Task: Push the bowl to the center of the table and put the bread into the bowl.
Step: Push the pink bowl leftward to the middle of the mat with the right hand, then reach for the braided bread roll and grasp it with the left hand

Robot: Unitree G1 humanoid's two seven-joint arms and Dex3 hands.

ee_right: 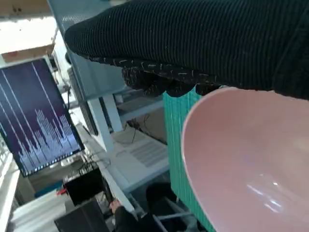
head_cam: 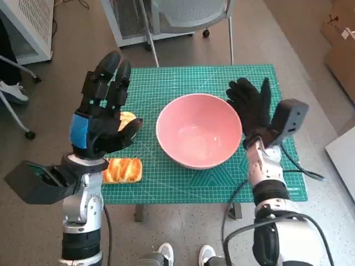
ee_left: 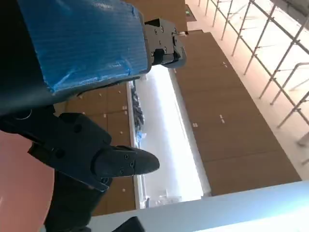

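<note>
A large pink bowl (head_cam: 198, 131) stands empty near the middle of the green cutting mat (head_cam: 166, 88); its rim and inside fill much of the right wrist view (ee_right: 241, 159). A golden bread roll (head_cam: 122, 170) lies at the mat's front left, and a second orange piece (head_cam: 127, 117) peeks out behind my left hand. My left hand (head_cam: 102, 113) is raised above the table's left side, fingers spread upward, holding nothing. My right hand (head_cam: 252, 108) stands fingers-up against the bowl's right rim, empty.
A chair (head_cam: 183, 16) with metal legs stands beyond the table's far edge. A white cabinet (head_cam: 28, 22) is at the far left, cardboard boxes (head_cam: 341, 44) at the far right. A monitor (ee_right: 36, 121) shows in the right wrist view. Shoes (head_cam: 183, 256) appear by the table's front.
</note>
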